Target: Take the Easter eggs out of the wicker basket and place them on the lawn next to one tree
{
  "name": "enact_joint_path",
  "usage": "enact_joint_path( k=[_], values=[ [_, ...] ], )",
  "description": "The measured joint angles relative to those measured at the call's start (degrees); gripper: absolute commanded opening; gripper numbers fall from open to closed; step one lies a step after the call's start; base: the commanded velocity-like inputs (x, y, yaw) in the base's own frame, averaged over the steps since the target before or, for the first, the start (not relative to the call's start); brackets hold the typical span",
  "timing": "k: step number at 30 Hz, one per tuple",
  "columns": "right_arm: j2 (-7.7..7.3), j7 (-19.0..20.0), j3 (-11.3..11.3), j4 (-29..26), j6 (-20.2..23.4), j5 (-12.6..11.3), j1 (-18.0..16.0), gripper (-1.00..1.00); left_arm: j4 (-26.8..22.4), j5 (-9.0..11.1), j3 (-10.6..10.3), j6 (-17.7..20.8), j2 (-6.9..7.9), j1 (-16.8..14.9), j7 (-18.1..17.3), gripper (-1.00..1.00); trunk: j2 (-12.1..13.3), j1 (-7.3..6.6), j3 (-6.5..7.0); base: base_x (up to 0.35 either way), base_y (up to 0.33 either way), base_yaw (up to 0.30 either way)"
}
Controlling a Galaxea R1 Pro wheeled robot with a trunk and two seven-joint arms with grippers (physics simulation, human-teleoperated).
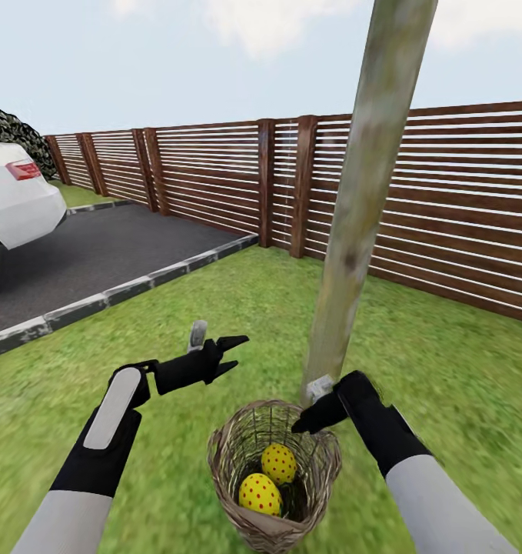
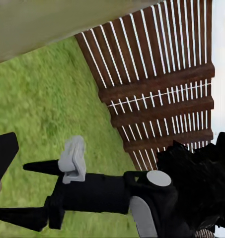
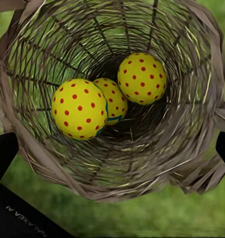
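Observation:
The wicker basket [image 1: 237, 492] stands on the lawn [image 1: 460, 362] at the foot of the pale tree [image 1: 360, 208]. The head view shows two yellow red-dotted Easter eggs [image 1: 279, 462] [image 1: 259, 493] inside it. In the right wrist view three Easter eggs [image 3: 79, 108] [image 3: 142, 78] [image 3: 112, 97] lie together at the bottom of the basket [image 3: 142, 168]. My right gripper [image 1: 303, 422] hangs open over the basket's far rim, nothing between its fingers; it is also in the left wrist view [image 2: 29, 192]. My left gripper [image 1: 231, 355] is open and empty over the grass, left of the basket.
A brown slatted fence [image 1: 460, 208] closes the garden behind the tree. At the left lies a dark asphalt driveway [image 1: 99, 254] with a grey stone kerb [image 1: 137, 286] and a white car [image 1: 14, 200]. Grass spreads around the trunk on all sides.

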Motion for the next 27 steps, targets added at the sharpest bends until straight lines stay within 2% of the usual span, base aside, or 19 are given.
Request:
enact_joint_path(
  k=[2, 4, 7, 8, 10, 13, 18, 27],
  values=[
    [1.37, -0.8, 0.0, 7.6, -0.1, 0.2, -3.0, 1.00, -1.2, 3.8, 0.2, 0.0, 1.06, 0.0, -0.4, 1.00, 0.0, 0.00, 0.00, 0.000, 0.000, 0.000],
    [2.41, -1.8, -0.1, 10.2, -0.2, 0.2, -4.3, 1.00, -1.6, 6.3, 0.6, -0.1, 1.62, 0.0, -0.7, 1.00, 0.0, 0.00, 0.00, 0.000, 0.000, 0.000],
    [4.00, -4.2, -0.1, 11.5, -0.3, 0.0, -5.0, 1.00, -1.7, 7.9, 1.5, 0.0, 2.17, 0.0, -1.1, 1.00, 0.0, 0.00, 0.00, 0.000, 0.000, 0.000],
    [4.87, -6.0, -0.1, 11.8, -0.4, -0.2, -5.0, 1.00, -1.5, 8.9, 1.7, 0.0, 3.08, 0.0, -1.9, 1.00, -0.4, 0.21, -0.18, 0.000, 0.000, 0.000],
    [5.59, -8.1, -0.2, 11.9, -0.5, -0.4, -5.1, 1.00, -1.4, 10.3, 1.8, 0.0, 3.84, 0.3, -3.2, 1.00, -1.2, 0.65, -0.54, 0.000, 0.000, 0.000],
    [6.05, -10.0, -0.1, 11.9, -0.6, -0.5, -5.1, 1.00, -1.2, 11.5, 1.8, 0.0, 4.69, 0.8, -4.5, 1.00, -2.4, 1.31, -1.08, 0.000, 0.000, 0.000],
    [6.31, -11.1, -0.2, 11.8, -0.7, -0.5, -5.1, 1.00, -0.9, 12.0, 1.8, 0.0, 5.40, 1.1, -5.2, 1.00, -4.4, 2.41, -1.97, 0.000, 0.000, 0.000],
    [6.14, -11.3, -0.8, 11.9, -0.6, -0.5, -5.1, 1.00, -0.8, 12.1, 1.8, 0.0, 5.59, 1.3, -5.3, 1.00, -8.0, 4.39, -3.59, 0.000, 0.000, 0.000]
  ],
)
